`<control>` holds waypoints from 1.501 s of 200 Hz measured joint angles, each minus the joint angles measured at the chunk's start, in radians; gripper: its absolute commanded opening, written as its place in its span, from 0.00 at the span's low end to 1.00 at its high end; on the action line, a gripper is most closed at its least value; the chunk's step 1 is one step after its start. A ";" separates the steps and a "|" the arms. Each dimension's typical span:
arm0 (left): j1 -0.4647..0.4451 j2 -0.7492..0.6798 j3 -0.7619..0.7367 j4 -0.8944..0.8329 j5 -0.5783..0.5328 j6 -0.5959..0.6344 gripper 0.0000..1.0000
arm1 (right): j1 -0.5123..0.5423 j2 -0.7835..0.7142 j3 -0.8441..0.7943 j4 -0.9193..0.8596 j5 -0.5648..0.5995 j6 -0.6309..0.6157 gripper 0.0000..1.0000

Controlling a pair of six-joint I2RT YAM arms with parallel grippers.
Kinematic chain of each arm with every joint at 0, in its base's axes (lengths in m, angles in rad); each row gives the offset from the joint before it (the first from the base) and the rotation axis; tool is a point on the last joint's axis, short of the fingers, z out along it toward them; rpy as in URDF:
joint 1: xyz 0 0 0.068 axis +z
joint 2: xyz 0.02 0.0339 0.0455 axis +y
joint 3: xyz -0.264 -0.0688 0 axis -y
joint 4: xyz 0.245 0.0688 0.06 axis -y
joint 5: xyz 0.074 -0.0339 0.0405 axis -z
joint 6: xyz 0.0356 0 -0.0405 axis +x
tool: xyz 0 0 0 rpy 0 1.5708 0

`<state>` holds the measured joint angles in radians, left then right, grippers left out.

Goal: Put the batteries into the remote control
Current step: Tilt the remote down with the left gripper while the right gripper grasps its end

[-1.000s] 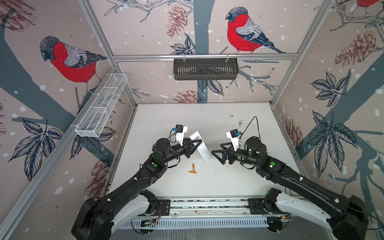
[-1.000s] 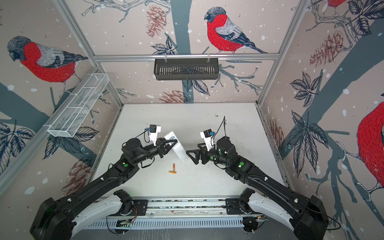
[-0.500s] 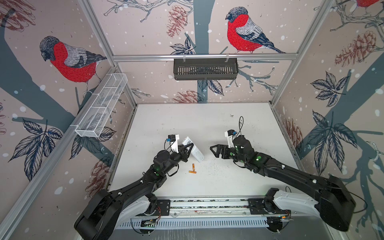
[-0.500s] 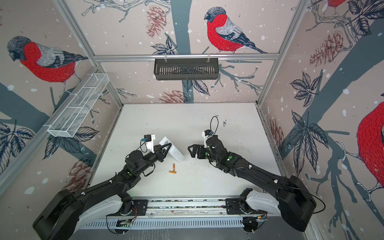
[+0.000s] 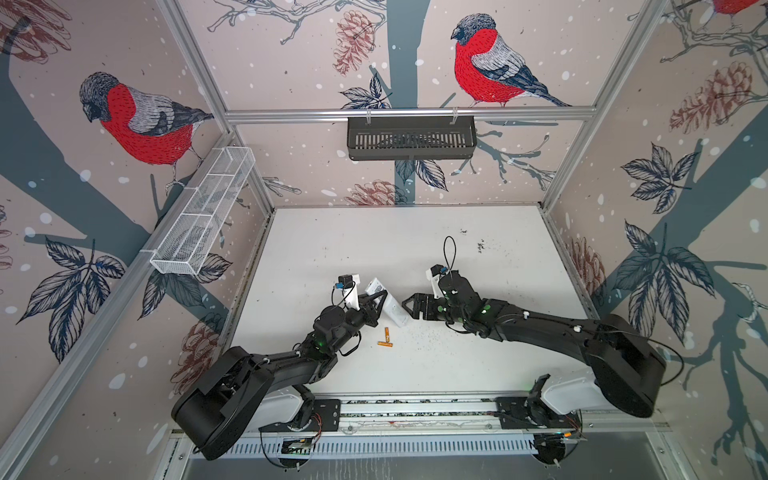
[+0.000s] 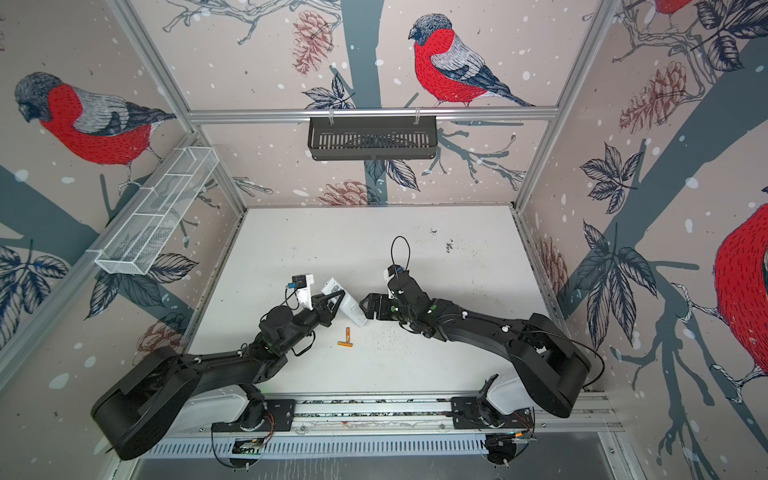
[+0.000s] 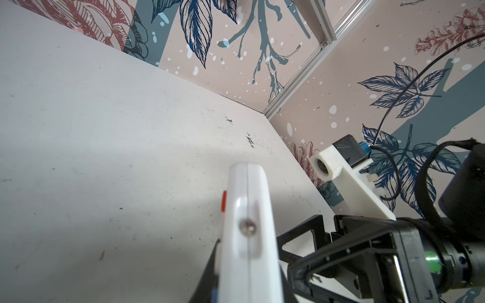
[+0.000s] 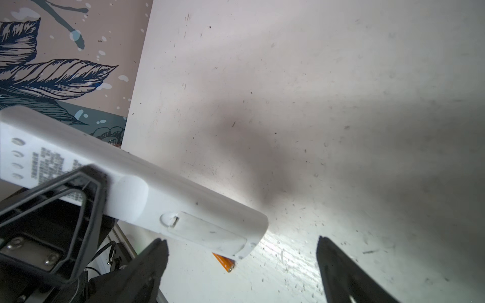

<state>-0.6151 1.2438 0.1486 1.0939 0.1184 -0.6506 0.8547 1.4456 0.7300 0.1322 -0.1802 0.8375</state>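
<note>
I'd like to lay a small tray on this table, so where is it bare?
Bare: the table from the remote control back to the rear wall, and the front strip right of the batteries. Crowded: the middle, where the left gripper holds the remote control and the right gripper stands open beside it.

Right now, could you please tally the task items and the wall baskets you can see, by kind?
Orange-gold cylindrical batteries: 2
Slim white plastic remote control: 1
White wire-mesh basket: 1
Black slotted basket: 1
Total: 5
</note>
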 measured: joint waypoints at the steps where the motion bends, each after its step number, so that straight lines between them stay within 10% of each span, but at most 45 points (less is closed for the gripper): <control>1: 0.000 0.001 0.000 0.001 0.000 0.000 0.00 | 0.001 0.003 0.001 0.001 0.000 0.000 0.86; 300: -0.024 0.164 -0.087 0.218 -0.196 -0.067 0.00 | 0.044 0.301 0.090 0.201 -0.064 0.137 0.82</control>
<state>-0.6388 1.4082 0.0620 1.3117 -0.0780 -0.7177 0.8989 1.7466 0.8196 0.3332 -0.2440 0.9745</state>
